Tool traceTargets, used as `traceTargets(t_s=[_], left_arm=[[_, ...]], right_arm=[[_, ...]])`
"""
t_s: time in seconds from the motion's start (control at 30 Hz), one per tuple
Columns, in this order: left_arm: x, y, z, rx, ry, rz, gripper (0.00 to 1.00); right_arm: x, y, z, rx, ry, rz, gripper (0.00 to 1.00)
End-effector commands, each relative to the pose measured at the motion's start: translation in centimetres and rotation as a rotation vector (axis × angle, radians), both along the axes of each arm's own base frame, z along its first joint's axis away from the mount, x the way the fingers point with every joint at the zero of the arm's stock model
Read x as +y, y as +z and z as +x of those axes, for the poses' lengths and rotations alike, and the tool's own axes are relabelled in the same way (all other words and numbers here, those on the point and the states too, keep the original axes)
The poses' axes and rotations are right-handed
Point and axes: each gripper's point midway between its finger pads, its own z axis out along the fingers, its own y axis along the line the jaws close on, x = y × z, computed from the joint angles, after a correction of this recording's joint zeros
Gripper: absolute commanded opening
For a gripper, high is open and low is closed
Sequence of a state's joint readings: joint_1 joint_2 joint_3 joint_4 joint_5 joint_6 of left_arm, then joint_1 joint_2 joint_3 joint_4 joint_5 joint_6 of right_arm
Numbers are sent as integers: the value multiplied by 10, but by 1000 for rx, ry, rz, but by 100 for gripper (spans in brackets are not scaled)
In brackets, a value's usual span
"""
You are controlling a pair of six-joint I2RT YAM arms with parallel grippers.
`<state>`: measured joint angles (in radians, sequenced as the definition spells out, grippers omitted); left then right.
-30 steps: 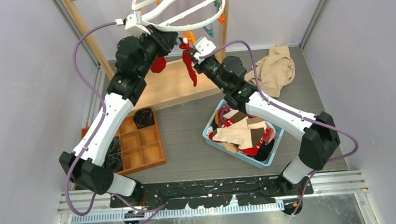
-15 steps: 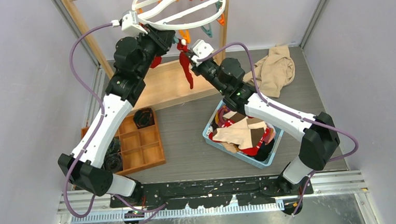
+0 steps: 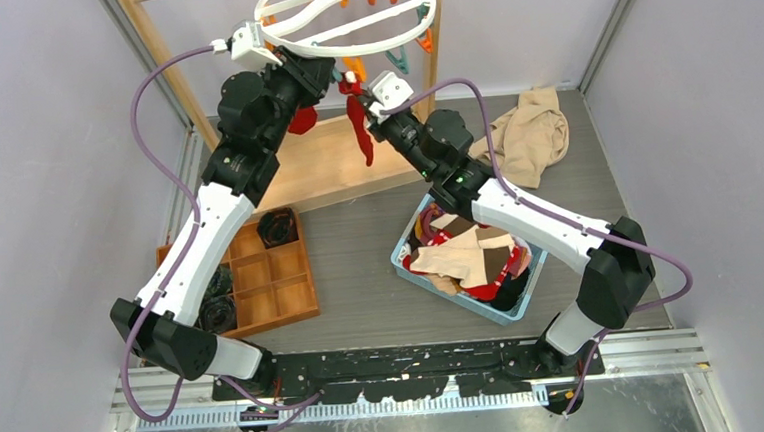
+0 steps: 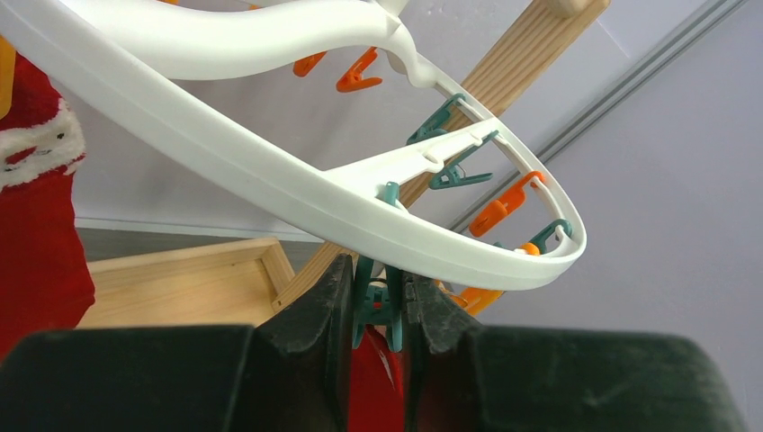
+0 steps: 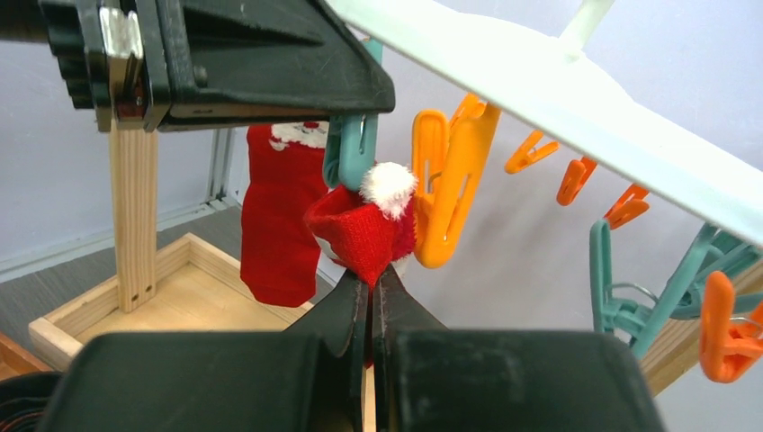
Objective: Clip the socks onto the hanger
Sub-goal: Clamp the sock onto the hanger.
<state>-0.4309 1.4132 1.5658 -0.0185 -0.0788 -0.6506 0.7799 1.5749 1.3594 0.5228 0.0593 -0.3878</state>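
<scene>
left tool [image 4: 378, 290]: clamped on a teal clip [image 4: 365, 313] that hung under the hanger's near rim
right tool [image 5: 371, 290]: fingers together, pinched on the top of a red sock [image 5: 358, 236]
red sock: held up just below the teal clip, its white pompom [image 5: 389, 185] between that clip and an orange clip [image 5: 445, 193] at its 3 o'clock; whether the fabric sat inside the clip's mouth could not be told
hanger [image 4: 270, 171]: white ring with curved crossbars, up at 12 o'clock of the table in the top view, orange and teal clips hanging around its rim
second red sock [image 5: 279, 216]: white-trimmed, hung at 9 o'clock of the held one in the right wrist view
wooden frame [image 3: 162, 49]: upright post at 11 o'clock, its shallow base under the hanger
blue bin [image 3: 401, 257]: at 5 o'clock of the frame base, with loose socks [image 3: 471, 256] heaped in it, red, tan and brown
wooden tray [image 3: 286, 262]: divided, at 8 o'clock, dark rolled items in some compartments
beige cloth [image 3: 528, 132]: crumpled at 2 o'clock of the table
</scene>
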Motion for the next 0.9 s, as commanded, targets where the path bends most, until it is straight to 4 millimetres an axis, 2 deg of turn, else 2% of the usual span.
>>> traceTargets(t_s=[0.0,0.47,0.87], left_arm=[[8,21,-9,-52,24,-36,0],[9,20,-8,-51,42,-51,0],[9,19,-8,-47,46,-64,0]], right_arm=[[-9,53,-10,-86,-11,101,1],[6,53,-18,-75,7,109,1],[16,53,-9,-75,-25,119,1]])
